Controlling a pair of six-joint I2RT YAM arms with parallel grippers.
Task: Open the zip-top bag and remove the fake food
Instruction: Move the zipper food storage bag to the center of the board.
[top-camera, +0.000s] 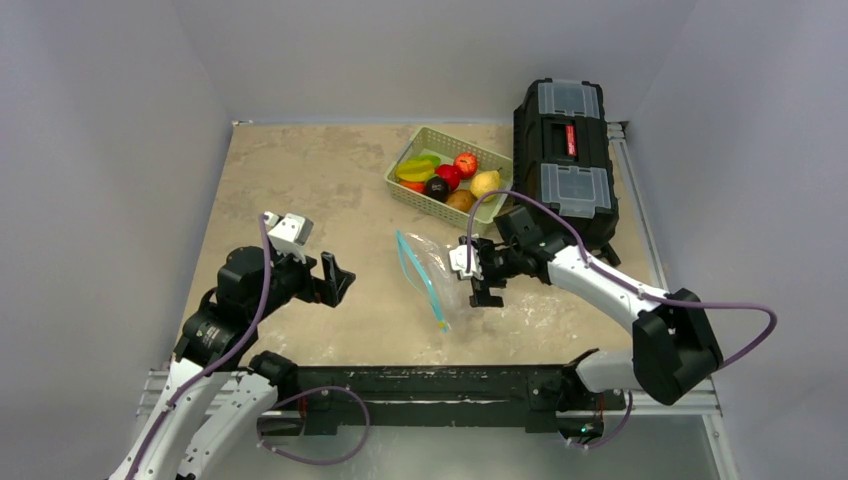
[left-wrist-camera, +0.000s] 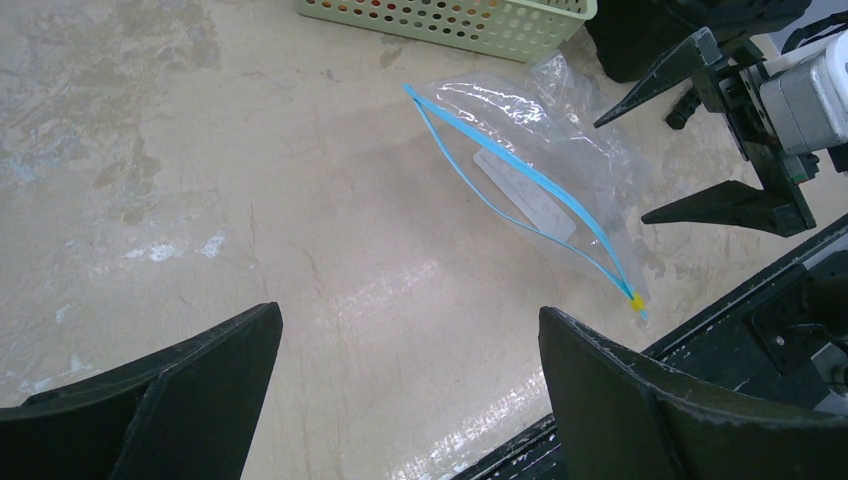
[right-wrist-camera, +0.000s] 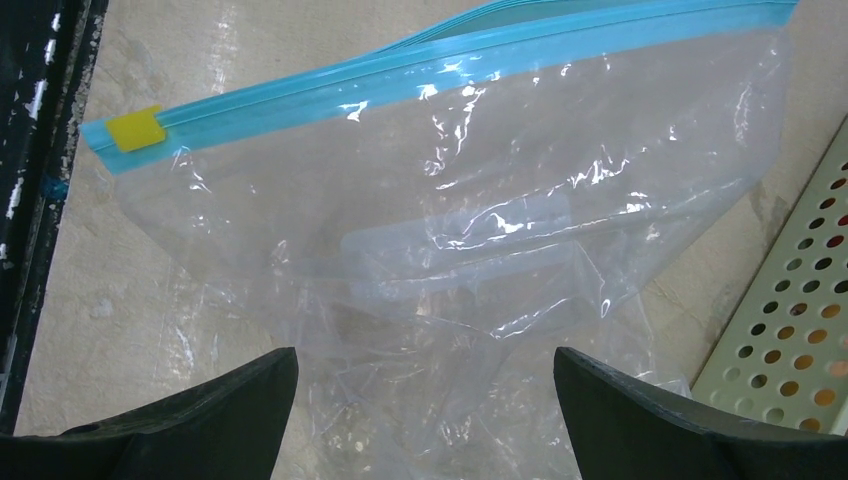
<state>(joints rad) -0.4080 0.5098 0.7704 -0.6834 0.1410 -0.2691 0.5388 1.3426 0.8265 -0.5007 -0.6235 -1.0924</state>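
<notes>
Tbl (top-camera: 330, 190): zip-top bag (top-camera: 430, 275) open, fake food (top-camera: 450, 178) in basket (top-camera: 420, 200).

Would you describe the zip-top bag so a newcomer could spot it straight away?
Find the black toolbox at the table's far right, then the green basket of fake food beside it. On the basket's near side lies the zip-top bag: clear, crinkled, the only thing with a blue zip strip.
</notes>
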